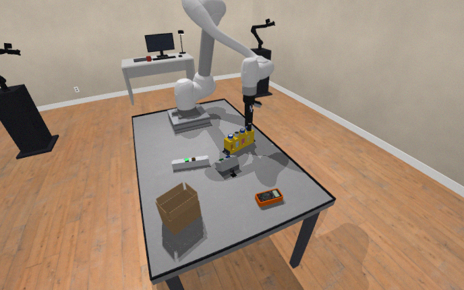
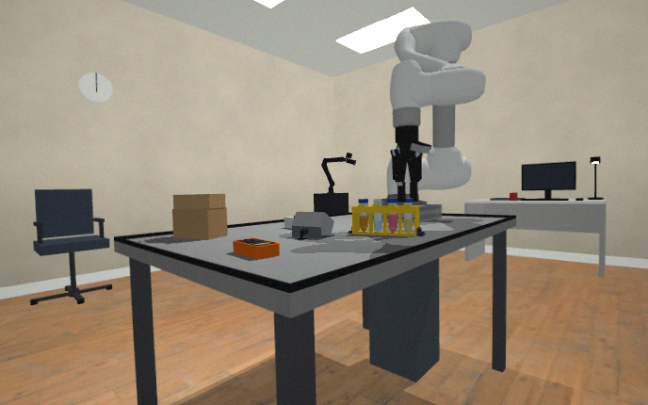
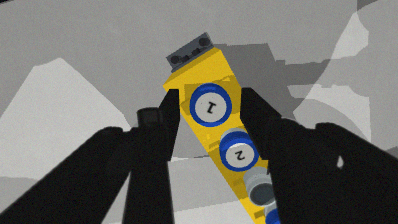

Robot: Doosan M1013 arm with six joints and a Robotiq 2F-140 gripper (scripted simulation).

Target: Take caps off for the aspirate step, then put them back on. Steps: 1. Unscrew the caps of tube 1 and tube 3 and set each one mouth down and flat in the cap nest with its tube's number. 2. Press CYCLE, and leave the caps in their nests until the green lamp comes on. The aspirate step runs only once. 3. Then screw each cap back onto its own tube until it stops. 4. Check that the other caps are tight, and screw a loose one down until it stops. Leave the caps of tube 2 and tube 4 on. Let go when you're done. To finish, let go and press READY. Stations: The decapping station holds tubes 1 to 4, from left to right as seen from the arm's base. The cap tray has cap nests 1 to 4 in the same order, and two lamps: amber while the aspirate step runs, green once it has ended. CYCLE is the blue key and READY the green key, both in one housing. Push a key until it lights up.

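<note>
The yellow decapping station (image 1: 238,139) stands on the table's right side. In the wrist view, the blue cap of tube 1 (image 3: 210,105) sits on its tube at the rack's end, and the cap of tube 2 (image 3: 239,154) sits on the tube beside it. Tube 3 (image 3: 260,187) shows a bare grey mouth with no cap. My gripper (image 3: 210,103) hangs straight down over tube 1. It is open, with one finger on each side of the cap and a small gap on both sides. It also shows in the exterior view (image 2: 407,193). The white cap tray (image 1: 189,162) shows a lit green lamp (image 1: 187,159).
The grey key housing (image 1: 226,165) stands just in front of the rack. A cardboard box (image 1: 178,207) sits at the table's near left and an orange multimeter (image 1: 268,197) at the near right. The arm's base (image 1: 189,119) is at the far end.
</note>
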